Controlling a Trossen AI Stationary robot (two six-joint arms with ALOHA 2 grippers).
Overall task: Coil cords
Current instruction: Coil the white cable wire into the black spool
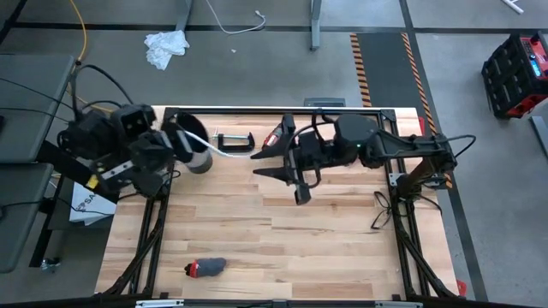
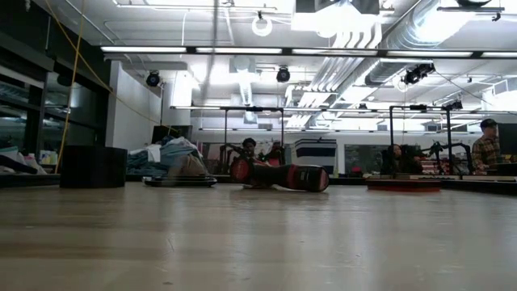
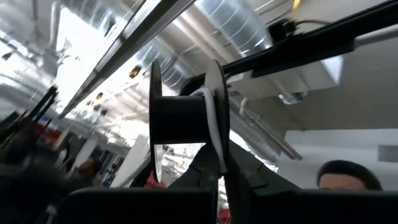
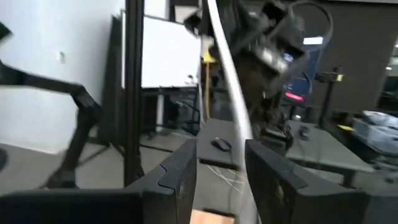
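Bench (image 1: 282, 231): pale wood planks, smooth, faint sheen. Cable (image 1: 231, 153): white, smooth, plastic-looking. Spool (image 3: 183, 118): matt black plastic. C-clamp (image 1: 233, 139): dark metal.

1. One black spool (image 1: 193, 144) with one white cable (image 1: 229, 153).
2. One C-clamp (image 1: 233, 139).
3. One red-and-grey object (image 1: 206, 268) on one table (image 1: 282, 248).
4. Two arms, each with one claw: left claw (image 1: 175, 145), right claw (image 1: 276, 164).

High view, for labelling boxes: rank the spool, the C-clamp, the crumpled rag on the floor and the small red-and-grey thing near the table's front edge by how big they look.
1. Rag
2. Spool, close to the rag and partly hidden by the left pincer, so unsure
3. C-clamp and red-and-grey thing, which look alike
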